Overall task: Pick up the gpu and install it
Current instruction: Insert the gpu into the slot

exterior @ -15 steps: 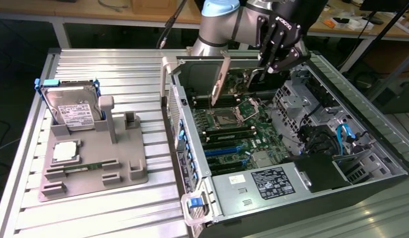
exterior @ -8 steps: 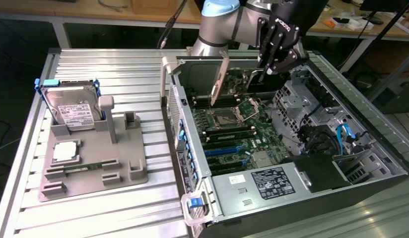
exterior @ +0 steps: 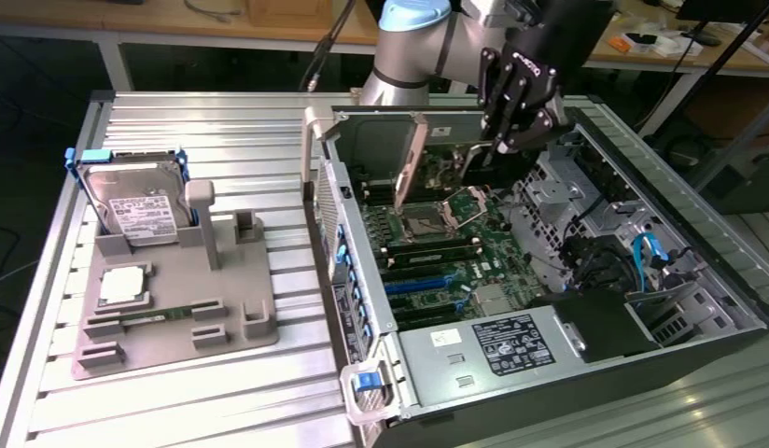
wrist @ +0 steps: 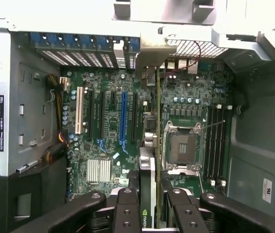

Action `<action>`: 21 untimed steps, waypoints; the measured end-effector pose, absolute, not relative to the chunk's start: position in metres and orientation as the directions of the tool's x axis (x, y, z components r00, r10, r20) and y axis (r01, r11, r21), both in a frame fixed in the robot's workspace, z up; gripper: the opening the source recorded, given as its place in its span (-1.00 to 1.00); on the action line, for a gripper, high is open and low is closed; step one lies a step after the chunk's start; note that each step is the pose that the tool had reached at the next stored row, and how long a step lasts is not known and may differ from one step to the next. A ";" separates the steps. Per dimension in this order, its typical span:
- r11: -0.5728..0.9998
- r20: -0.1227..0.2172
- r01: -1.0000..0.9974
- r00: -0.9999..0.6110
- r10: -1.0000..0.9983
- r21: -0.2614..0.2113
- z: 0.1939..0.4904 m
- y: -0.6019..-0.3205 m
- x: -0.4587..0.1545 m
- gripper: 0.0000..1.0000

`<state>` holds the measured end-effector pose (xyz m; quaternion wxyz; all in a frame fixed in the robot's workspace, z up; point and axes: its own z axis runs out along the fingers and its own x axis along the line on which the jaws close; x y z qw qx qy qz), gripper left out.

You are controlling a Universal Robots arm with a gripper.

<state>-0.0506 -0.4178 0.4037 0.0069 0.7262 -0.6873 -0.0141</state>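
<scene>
end effector (wrist: 149, 206): clenched on the gpu (wrist: 147, 167), contact surfaces hidden.
gpu: edge-on above the open case (exterior: 325, 201); faces hidden, contact with slots unclear.
motherboard (wrist: 108, 126): beyond, partly covered.
hard drive (exterior: 130, 201): nine o'clock of case, exterior view.

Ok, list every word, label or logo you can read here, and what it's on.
No text reads clearly.
gpu: small green logo, no legible letters.
power supply label: print too small.
hard drive label: print too small.
white sticker on the case wall: blurred.
</scene>
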 end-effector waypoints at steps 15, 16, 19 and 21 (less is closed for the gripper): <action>-0.051 -0.011 -0.998 0.050 -0.999 0.029 0.389 -0.433 -0.050 -0.47; -0.048 -0.011 -0.998 0.048 -0.999 0.029 0.388 -0.433 -0.050 -0.47; -0.042 -0.011 -0.999 0.042 -0.999 0.028 0.385 -0.433 -0.050 -0.47; -0.039 -0.011 -0.999 0.038 -0.999 0.027 0.383 -0.433 -0.050 -0.47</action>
